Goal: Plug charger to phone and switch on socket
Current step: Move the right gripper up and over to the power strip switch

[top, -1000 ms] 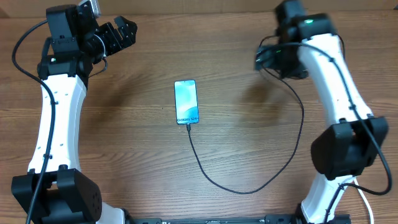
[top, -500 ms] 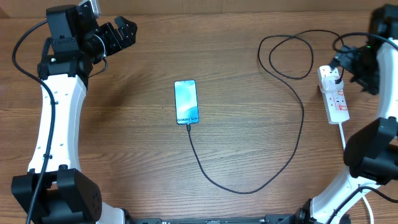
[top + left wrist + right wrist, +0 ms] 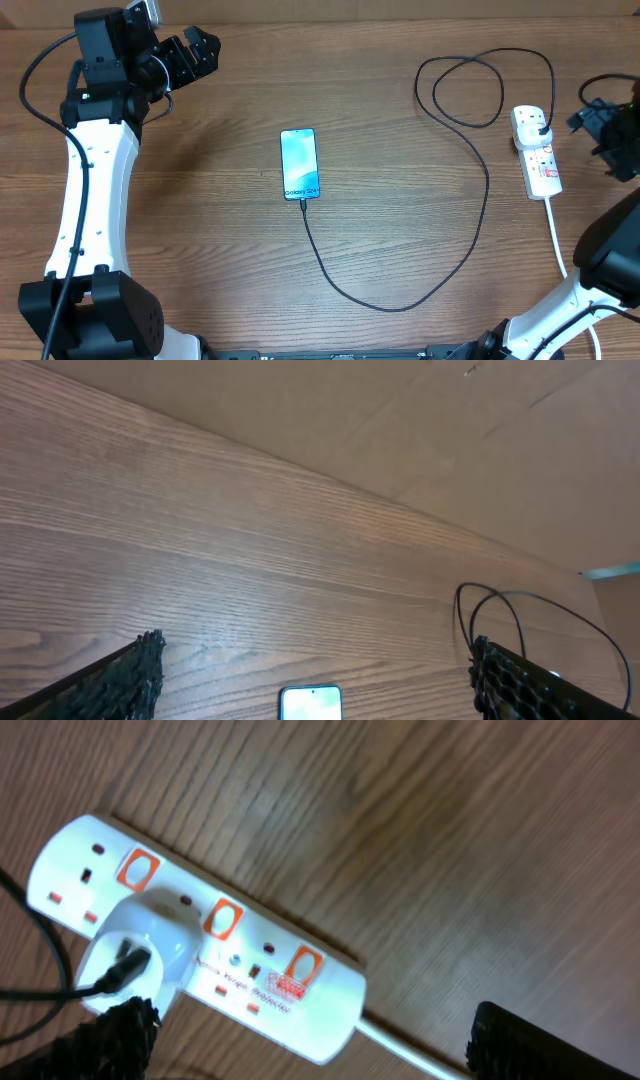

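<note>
Wood-grain bench (image 3: 380,120) carries the phone (image 3: 300,164) face up at its middle, screen lit. The charger (image 3: 487,200) runs from the phone's lower edge in a wide loop to a white adapter (image 3: 135,955) seated in the socket (image 3: 540,160), so the cable side looks done. The right end effector (image 3: 305,1030) hangs just beside the socket, jaws wide and empty, probably positioned for the red switches (image 3: 222,917); whether one is on I cannot tell. The left end effector (image 3: 196,52) hovers well apart, spread wide, holding nothing.

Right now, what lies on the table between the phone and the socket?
In the overhead view, only the charger cable crosses the bare table between the phone and the socket; its coils lie nearer the socket.
</note>
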Motion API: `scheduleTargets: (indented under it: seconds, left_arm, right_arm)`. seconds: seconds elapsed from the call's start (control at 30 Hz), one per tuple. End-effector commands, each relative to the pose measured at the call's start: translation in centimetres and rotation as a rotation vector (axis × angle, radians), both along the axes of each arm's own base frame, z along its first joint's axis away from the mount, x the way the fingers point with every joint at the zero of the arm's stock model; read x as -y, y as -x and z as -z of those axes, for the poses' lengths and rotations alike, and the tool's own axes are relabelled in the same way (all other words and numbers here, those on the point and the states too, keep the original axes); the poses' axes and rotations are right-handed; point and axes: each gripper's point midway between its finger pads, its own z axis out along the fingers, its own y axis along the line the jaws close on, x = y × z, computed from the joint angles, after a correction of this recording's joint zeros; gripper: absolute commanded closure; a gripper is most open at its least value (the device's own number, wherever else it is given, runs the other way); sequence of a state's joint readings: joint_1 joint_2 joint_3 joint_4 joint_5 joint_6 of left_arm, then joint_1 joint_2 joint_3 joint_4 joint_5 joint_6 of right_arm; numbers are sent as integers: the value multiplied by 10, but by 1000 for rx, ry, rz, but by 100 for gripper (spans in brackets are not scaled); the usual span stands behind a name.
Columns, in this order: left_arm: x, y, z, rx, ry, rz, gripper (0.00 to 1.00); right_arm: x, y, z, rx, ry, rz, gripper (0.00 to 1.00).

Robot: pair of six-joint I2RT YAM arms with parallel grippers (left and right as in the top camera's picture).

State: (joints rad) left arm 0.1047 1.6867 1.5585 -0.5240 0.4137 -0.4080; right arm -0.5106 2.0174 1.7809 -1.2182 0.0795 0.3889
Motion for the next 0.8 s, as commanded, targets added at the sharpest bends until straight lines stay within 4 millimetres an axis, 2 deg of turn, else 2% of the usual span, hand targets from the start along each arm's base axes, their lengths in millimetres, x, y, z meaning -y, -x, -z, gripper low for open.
scheduleTargets:
  seconds: [0.0,0.17,0.37,0.57,0.77]
  left_arm:
    - [-1,0,-13,37,-22,6,1]
    - [-1,0,-13,37,-22,6,1]
    - [-1,0,-13,37,-22,6,1]
    - [-1,0,-13,37,-22,6,1]
    - [-1,0,-13,37,-22,6,1]
  right_arm:
    - [-2,0,15,9,-9,4,0]
    - [2,0,38,16,19,9,0]
    - [1,2,57,24,22,10,0]
    - [2,-1,68,45,34,10,0]
    - [6,-8,67,76,51,10,0]
